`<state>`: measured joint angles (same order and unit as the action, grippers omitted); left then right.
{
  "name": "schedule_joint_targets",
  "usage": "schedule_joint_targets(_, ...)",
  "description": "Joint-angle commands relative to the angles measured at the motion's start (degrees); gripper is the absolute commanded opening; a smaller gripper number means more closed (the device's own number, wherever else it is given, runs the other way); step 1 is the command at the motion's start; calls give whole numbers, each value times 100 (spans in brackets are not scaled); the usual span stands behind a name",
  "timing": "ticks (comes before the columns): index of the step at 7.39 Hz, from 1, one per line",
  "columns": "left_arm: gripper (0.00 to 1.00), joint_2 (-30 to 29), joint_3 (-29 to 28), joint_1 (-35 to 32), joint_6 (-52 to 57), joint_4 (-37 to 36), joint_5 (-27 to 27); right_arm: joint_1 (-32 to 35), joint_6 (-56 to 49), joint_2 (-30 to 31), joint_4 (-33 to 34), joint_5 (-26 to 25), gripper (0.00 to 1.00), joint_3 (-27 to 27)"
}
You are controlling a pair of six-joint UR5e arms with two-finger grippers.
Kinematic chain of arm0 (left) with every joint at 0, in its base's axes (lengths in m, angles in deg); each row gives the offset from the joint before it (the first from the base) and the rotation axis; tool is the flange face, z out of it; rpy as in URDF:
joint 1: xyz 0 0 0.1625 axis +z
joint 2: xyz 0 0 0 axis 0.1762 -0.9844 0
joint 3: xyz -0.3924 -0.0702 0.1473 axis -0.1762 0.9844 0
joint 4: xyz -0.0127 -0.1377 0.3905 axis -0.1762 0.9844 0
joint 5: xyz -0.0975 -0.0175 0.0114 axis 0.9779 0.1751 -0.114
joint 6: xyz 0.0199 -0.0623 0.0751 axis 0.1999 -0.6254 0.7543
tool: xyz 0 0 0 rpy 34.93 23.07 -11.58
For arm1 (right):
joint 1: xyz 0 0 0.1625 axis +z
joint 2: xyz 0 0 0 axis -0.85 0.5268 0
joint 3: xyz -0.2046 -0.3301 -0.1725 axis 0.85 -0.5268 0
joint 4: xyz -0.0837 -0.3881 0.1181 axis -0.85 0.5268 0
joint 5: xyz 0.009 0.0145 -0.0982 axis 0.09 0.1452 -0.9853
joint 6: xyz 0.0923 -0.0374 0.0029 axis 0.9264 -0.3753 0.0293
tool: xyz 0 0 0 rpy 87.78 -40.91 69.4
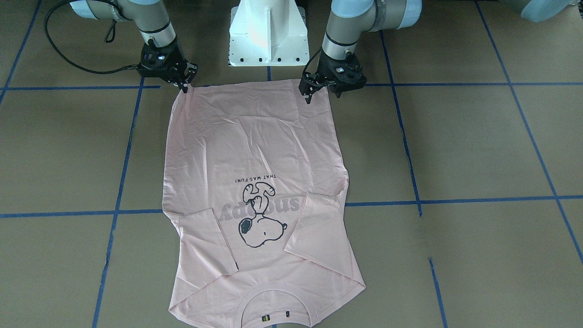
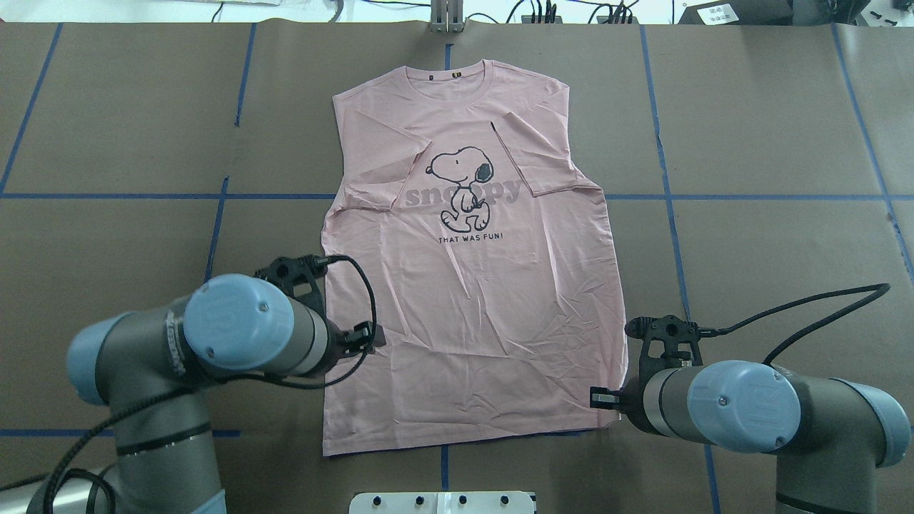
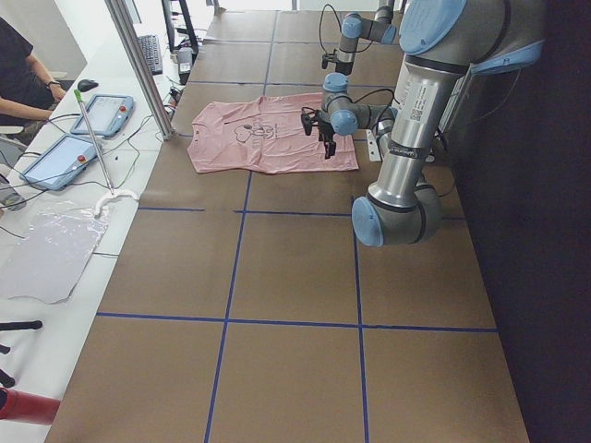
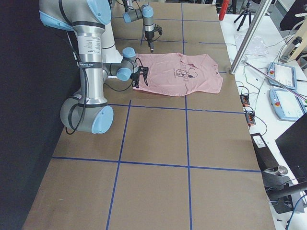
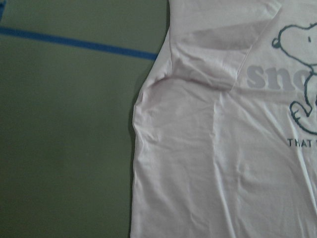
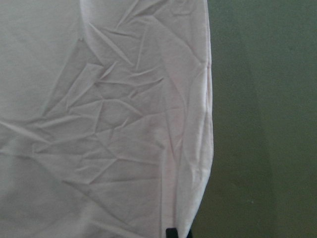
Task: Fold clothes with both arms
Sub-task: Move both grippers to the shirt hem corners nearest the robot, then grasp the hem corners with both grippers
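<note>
The pale pink T-shirt (image 2: pixel 471 300) lies flat and face up, with the cartoon dog (image 2: pixel 463 187) showing. Both sleeves are folded in over the chest, the collar is far from me and the hem is near my base. My right gripper (image 1: pixel 184 86) is down at the hem's right corner and shut on the shirt's edge. One fingertip (image 6: pixel 171 232) shows against the doubled edge in the right wrist view. My left gripper (image 1: pixel 322 93) hovers above the hem's left corner with its jaws apart and nothing in them. The left wrist view shows the shirt's left side (image 5: pixel 208 148).
The brown table (image 2: pixel 750 250) carries blue tape lines. The white base pedestal (image 1: pixel 268 32) stands just behind the hem. Tablets, cables and a person sit beyond the far table edge (image 3: pixel 83 129). A metal post (image 3: pixel 138 65) stands near the collar end.
</note>
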<state>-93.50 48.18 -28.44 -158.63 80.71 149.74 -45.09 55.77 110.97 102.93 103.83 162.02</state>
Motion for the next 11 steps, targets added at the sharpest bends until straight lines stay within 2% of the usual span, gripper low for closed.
schedule_joint_targets(1,99,40,75,736,-718,-358,-252,-3,0,-71,2,-8,0,4)
schedule_joint_targets(2,99,109,76,895,-850,-359,-322,6,0,-71,-7,-17,0,13)
schedule_joint_targets(11,97,365,23,914,-799,1,-314,33,0,-62,2,-17,0,136)
